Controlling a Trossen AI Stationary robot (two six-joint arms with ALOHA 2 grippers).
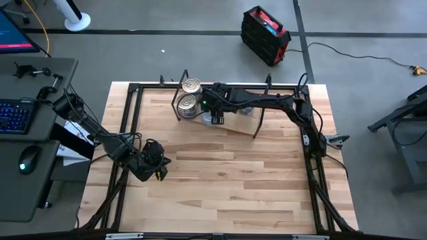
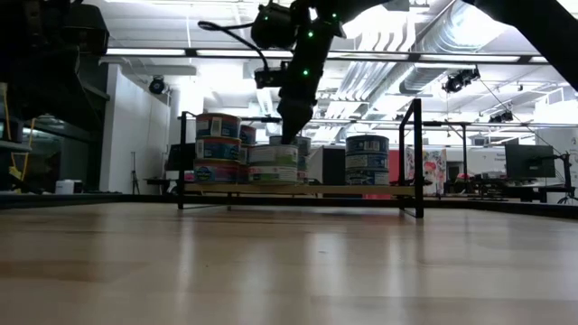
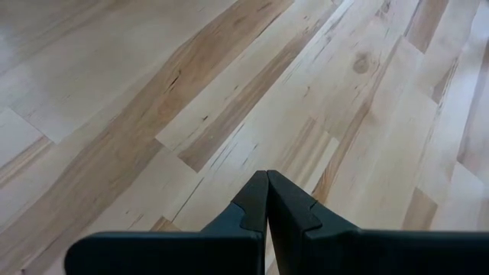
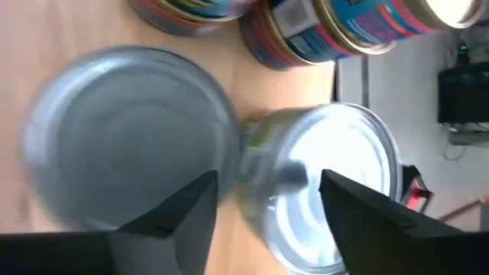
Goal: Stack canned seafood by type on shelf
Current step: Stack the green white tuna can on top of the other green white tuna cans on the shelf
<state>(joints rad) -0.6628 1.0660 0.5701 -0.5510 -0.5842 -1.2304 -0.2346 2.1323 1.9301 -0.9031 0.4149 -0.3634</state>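
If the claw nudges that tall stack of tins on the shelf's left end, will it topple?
Possibly. The tall stack stands three tins high on the shelf, so a push near its top could tip it. Smooth metal lids may let tins slide. A neighbouring stack beside it might brace one side.

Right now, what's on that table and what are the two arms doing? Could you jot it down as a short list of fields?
shelf: low wooden rack at the table's far side
cans: stacked in several piles on the shelf
right gripper: above the shelf, fingers apart over a silver-lidded can, not gripping it
left gripper: shut, empty, over bare table near its left edge
table front: no cans seen there
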